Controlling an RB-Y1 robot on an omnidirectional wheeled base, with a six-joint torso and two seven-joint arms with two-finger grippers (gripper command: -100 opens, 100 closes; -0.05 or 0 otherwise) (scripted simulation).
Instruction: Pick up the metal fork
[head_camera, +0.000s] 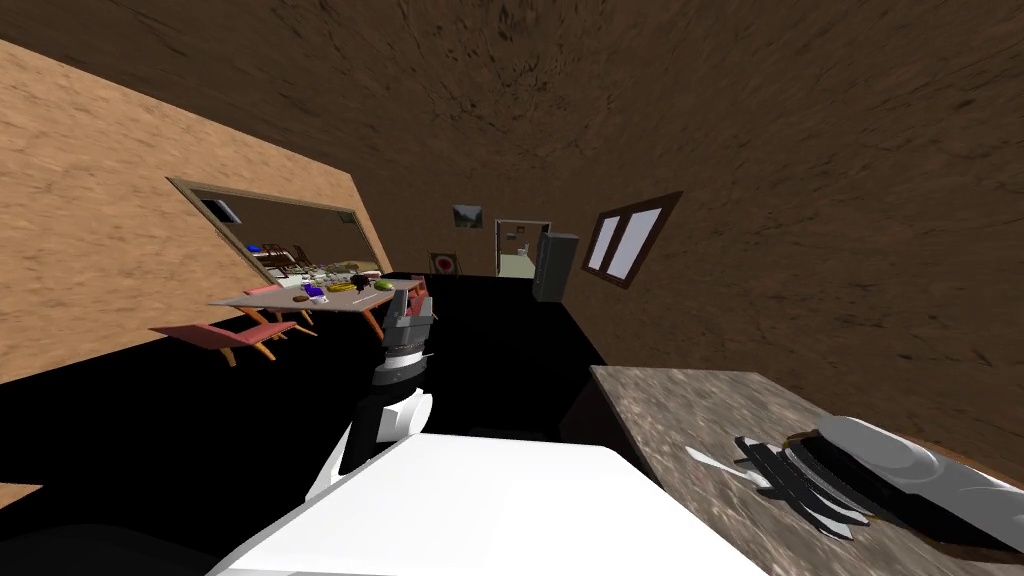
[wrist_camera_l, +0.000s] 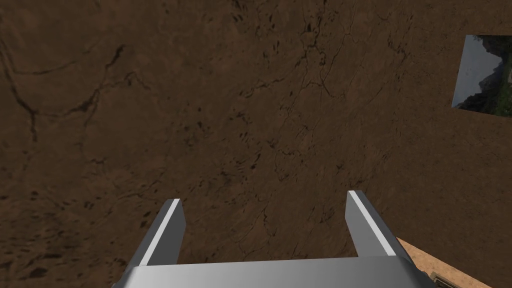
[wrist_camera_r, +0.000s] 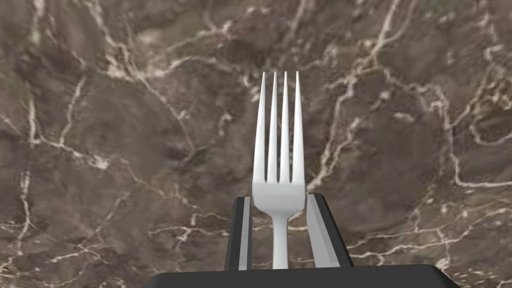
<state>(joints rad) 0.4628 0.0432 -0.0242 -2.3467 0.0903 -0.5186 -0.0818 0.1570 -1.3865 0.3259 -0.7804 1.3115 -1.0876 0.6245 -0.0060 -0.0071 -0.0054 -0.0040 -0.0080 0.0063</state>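
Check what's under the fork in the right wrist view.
Brown, white-veined marbled counter lies under the fork, gripped at the neck by the right gripper. The handle's end is hidden behind the gripper's dark body; whether fork touches counter is unclear.

So the fork (wrist_camera_r: 278, 150) sits squeezed between the right gripper (wrist_camera_r: 279, 197) blades, tines sticking out past them, over the countertop (head_camera: 680, 410) near its edge on my side. The dining table (head_camera: 260, 298) is far off to the left.

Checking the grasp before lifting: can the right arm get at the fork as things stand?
Probably yes: the jaws of the right gripper stand either side of the fork, at its neck, seemingly pressing it; nothing on the counter covers it.
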